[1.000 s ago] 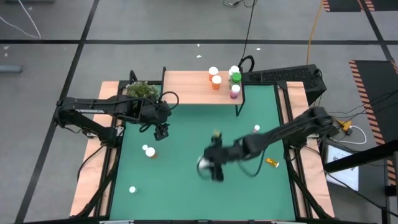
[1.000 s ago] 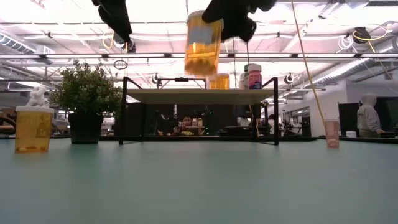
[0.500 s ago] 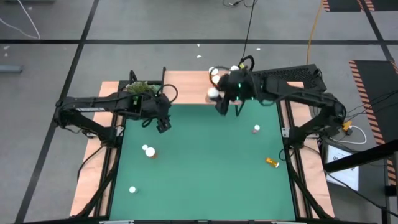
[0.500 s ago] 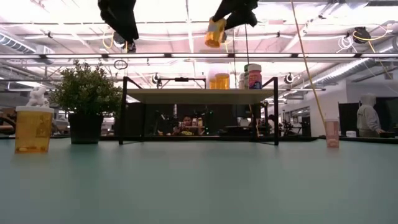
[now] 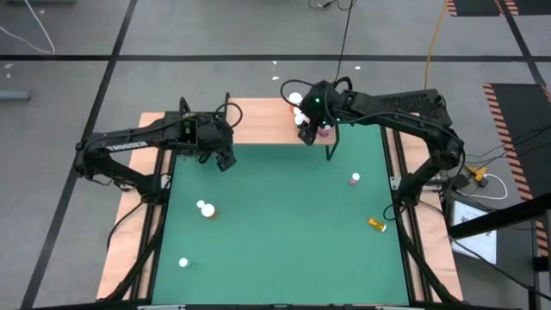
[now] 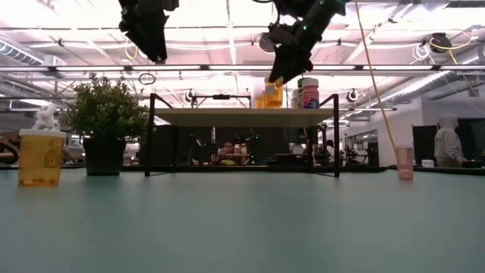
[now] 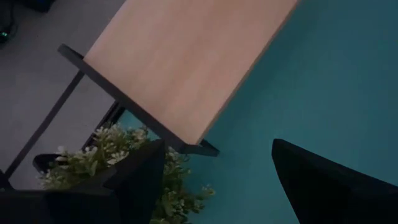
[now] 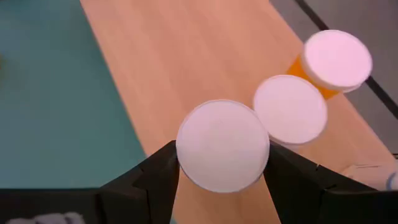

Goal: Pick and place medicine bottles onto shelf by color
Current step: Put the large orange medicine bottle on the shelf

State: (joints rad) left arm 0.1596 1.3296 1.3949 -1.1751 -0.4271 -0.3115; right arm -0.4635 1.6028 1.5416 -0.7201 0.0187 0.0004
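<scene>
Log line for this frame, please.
right gripper: shut on orange bottle, over shelf | left gripper: open, empty, near plant | four bottles remain on mat

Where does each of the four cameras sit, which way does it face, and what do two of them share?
High view: overhead, looking straight down on the table; both arms show.
Low view: table height, looking level toward the shelf; both arms enter from above.
Left wrist view: above the shelf's corner and the plant; the left gripper shows open.
Right wrist view: above the shelf; the right gripper holds a white-capped bottle.
Shared: both wrist views show the shelf.
</scene>
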